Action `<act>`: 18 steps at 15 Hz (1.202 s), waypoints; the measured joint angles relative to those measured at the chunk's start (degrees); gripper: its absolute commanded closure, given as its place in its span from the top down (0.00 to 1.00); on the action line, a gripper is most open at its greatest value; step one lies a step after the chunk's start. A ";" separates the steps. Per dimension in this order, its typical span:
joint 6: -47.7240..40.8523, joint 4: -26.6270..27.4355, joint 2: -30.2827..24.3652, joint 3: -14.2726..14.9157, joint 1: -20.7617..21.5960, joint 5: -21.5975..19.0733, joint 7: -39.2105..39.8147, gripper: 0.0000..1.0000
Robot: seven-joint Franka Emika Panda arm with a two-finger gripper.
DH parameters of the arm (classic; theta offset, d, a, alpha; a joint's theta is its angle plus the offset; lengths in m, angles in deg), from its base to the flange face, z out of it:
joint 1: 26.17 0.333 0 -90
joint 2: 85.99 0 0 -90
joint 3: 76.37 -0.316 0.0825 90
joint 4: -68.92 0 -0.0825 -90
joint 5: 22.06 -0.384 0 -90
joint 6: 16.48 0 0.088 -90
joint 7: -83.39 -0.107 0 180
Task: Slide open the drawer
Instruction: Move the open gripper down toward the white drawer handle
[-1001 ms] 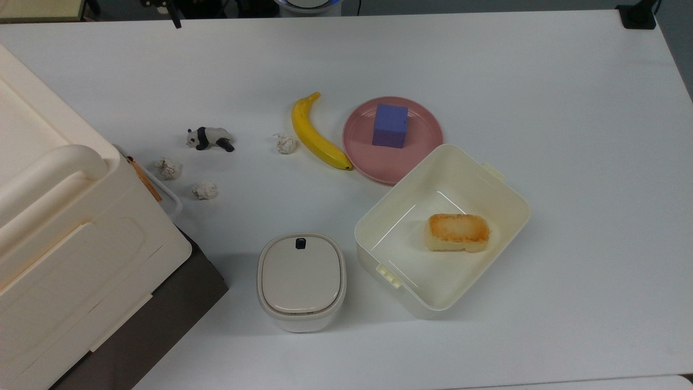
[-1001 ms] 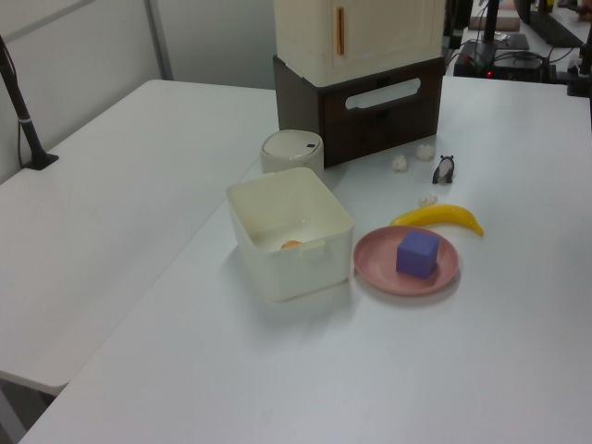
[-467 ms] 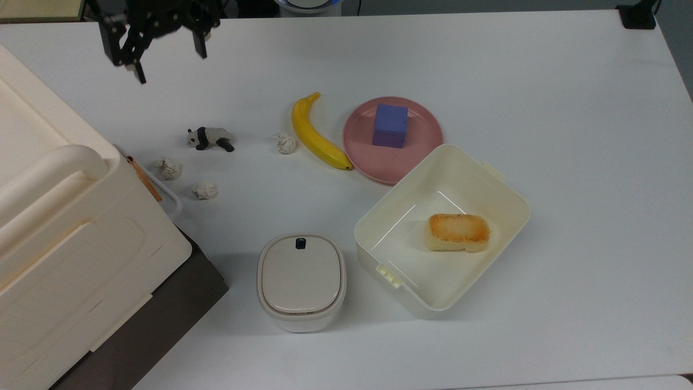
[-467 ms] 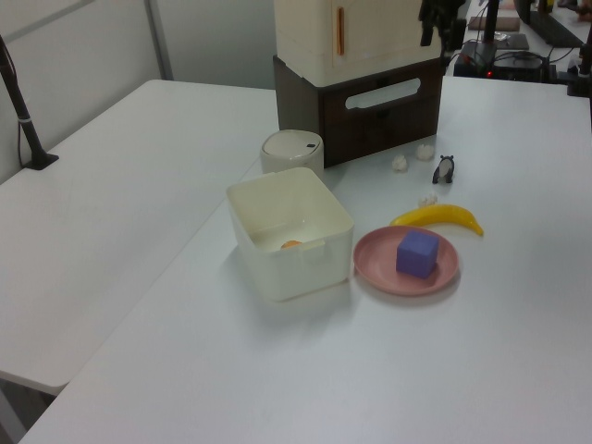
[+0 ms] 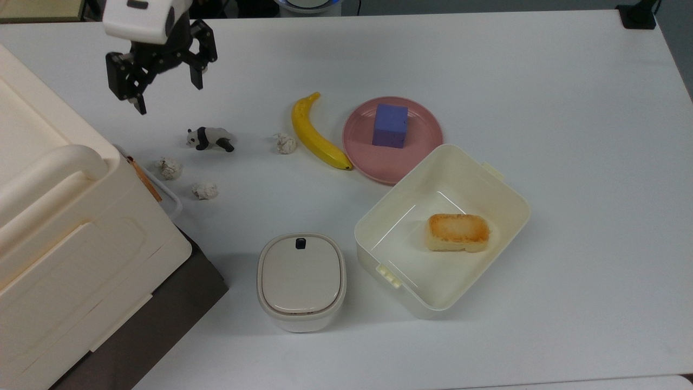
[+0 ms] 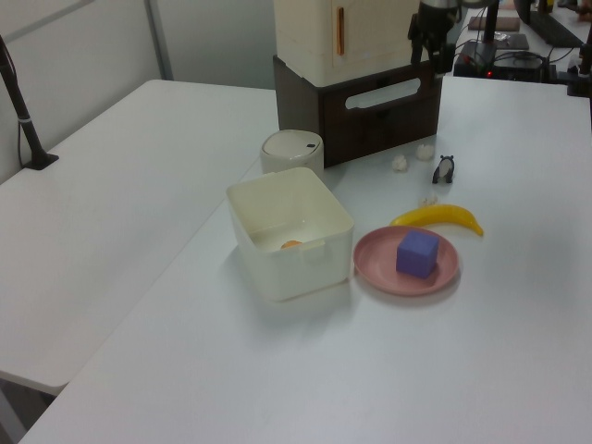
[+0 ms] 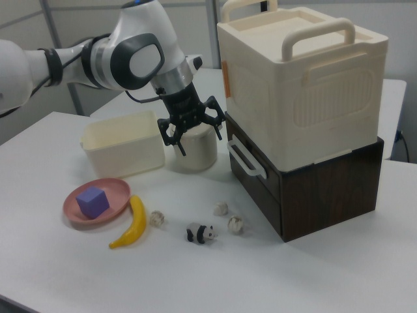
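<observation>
The drawer has a dark brown front and a white loop handle. It sits pushed in, in a dark brown base under a big cream bin. In the right view the drawer and its handle face left. In the top view just the handle pokes out from under the bin. My gripper hangs open above the table, beyond the toy panda and apart from the handle. In the right view the gripper is a little left of and above the handle. In the left view the gripper hangs near the bin's right corner.
A toy panda and three crumpled paper balls lie in front of the drawer. Further off are a banana, a pink plate with a blue cube, a small lidded pot and an open cream container holding bread.
The gripper came in from the top view's upper left edge and moved down toward the panda and the drawer front. Nothing on the table has moved.
</observation>
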 measured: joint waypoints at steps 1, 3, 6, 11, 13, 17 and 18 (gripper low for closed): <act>0.96 0.03 0.70 -0.14 0.05 0.39 0.00 1.00; 3.92 0.09 2.48 -0.30 0.07 1.04 0.00 1.00; 9.44 0.10 5.59 -0.30 0.04 2.20 -0.83 1.00; 15.75 -0.57 10.68 -0.28 -0.10 6.43 -2.43 1.00; 16.95 -1.06 11.69 -0.23 -0.24 6.77 -2.53 1.00; 17.93 -1.34 12.33 -0.19 -0.72 6.82 -2.53 1.00; 17.94 -1.34 12.34 -0.20 -0.73 6.82 -2.54 1.00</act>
